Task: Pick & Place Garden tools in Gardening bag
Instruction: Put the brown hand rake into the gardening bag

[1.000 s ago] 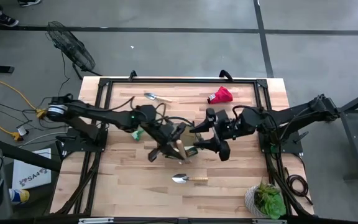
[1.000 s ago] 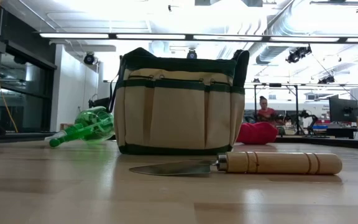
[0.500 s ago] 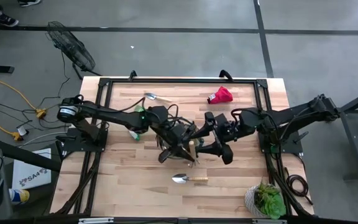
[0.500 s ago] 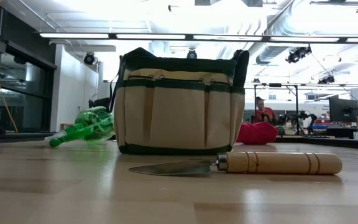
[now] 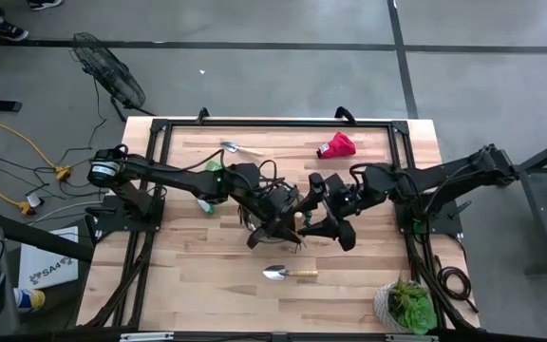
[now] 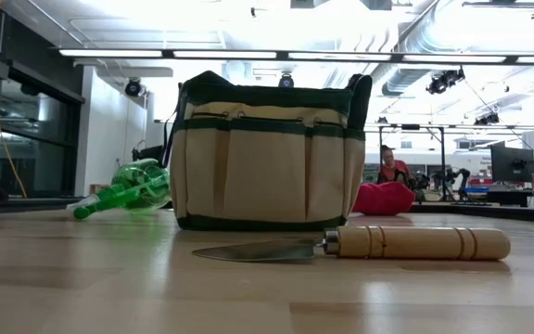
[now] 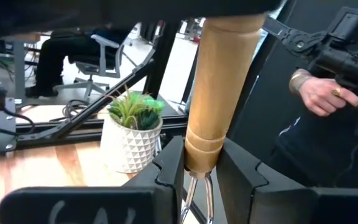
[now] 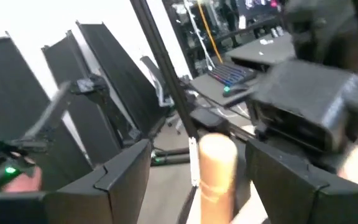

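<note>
wood table (image 5: 188, 275), lab behind. both arms over gardening bag (image 6: 267, 153) mid-table. left gripper (image 7: 197, 174) clamped on wooden-handled tool (image 7: 219, 93); right gripper (image 8: 194, 180) spread around it. handoff or insertion step; next, lower tool into bag and release.

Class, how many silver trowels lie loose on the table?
2. The front trowel lies alone in front of the gardening bag; the back trowel lies near the table's rear edge. Others may be hidden inside the bag.

bag (image 6: 267, 158): matt khaki cloth, dark green trim
trowel (image 6: 360, 245): dull silver metal blade, smooth pale wood handle
table (image 6: 82, 278): smooth wood
</note>
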Controlling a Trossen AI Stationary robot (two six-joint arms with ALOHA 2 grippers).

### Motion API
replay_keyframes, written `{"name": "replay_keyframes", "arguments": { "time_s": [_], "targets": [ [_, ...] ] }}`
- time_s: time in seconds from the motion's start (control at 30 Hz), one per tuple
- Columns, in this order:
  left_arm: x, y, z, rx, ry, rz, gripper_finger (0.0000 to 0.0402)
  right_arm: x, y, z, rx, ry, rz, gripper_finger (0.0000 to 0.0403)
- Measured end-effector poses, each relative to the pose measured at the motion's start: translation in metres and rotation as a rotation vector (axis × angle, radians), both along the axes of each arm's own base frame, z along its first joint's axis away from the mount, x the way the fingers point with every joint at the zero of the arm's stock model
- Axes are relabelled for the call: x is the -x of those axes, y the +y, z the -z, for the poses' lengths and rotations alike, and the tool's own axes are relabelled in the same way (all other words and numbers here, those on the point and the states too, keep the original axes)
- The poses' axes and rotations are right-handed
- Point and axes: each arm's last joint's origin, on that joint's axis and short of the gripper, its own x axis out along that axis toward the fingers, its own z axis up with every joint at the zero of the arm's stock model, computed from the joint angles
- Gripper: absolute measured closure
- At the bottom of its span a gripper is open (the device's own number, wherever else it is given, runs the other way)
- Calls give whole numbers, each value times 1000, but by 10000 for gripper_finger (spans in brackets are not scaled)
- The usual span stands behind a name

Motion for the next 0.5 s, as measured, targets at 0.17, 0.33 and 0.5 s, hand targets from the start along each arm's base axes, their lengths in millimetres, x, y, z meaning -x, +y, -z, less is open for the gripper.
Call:
{"name": "replay_keyframes", "arguments": {
  "time_s": [0.17,0.33,0.5],
  "targets": [
    [0,1,1,-1,9,-18,338,-4,2,5,6,25,-26,149],
    [0,0,2,-2,18,-19,338,-3,2,5,6,24,-32,153],
    [0,0,2,-2,18,-18,338,-3,2,6,5,32,-29,193]
  ]
}}
